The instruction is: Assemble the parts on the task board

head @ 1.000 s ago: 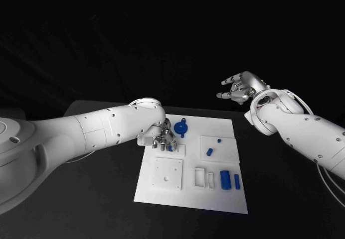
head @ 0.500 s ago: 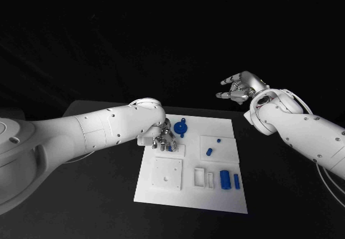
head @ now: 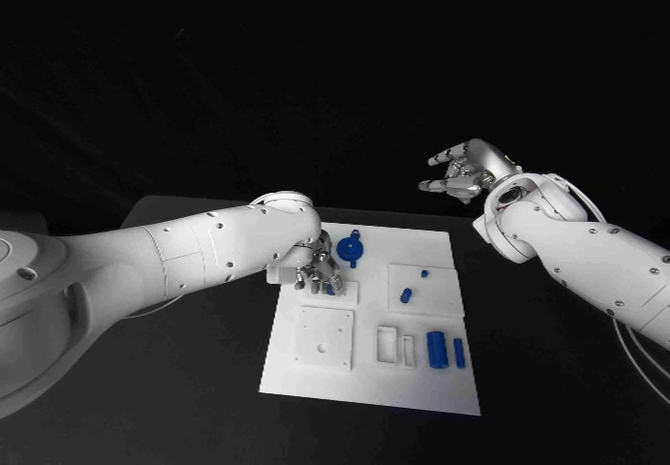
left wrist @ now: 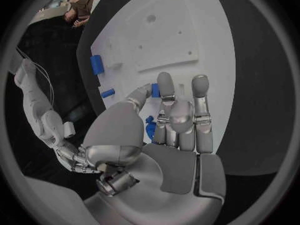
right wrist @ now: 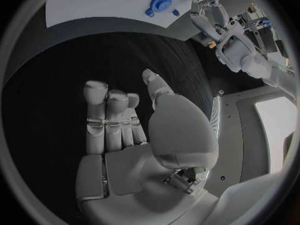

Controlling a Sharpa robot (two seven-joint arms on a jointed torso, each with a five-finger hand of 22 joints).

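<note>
The white task board (head: 366,387) lies in the middle of the black table. My left hand (head: 319,271) hovers low over the board's left side and pinches a small blue part (left wrist: 155,90) between thumb and fingers. Just beyond that hand a blue gear-shaped part (head: 350,249) sits on the board. Two small blue pegs (head: 407,295) lie on a raised plate at the right. A blue cylinder (head: 437,349) and a thinner blue pin (head: 460,353) lie near the board's right front. My right hand (head: 461,172) is raised beyond the table's far right, fingers apart, holding nothing.
A square white plate with holes (head: 325,337) occupies the board's front left, and two narrow slots its front centre. The right wrist view has the board (right wrist: 94,0) and the gear (right wrist: 159,5) far from the right hand (right wrist: 125,130). Bare black table (head: 196,387) surrounds the board.
</note>
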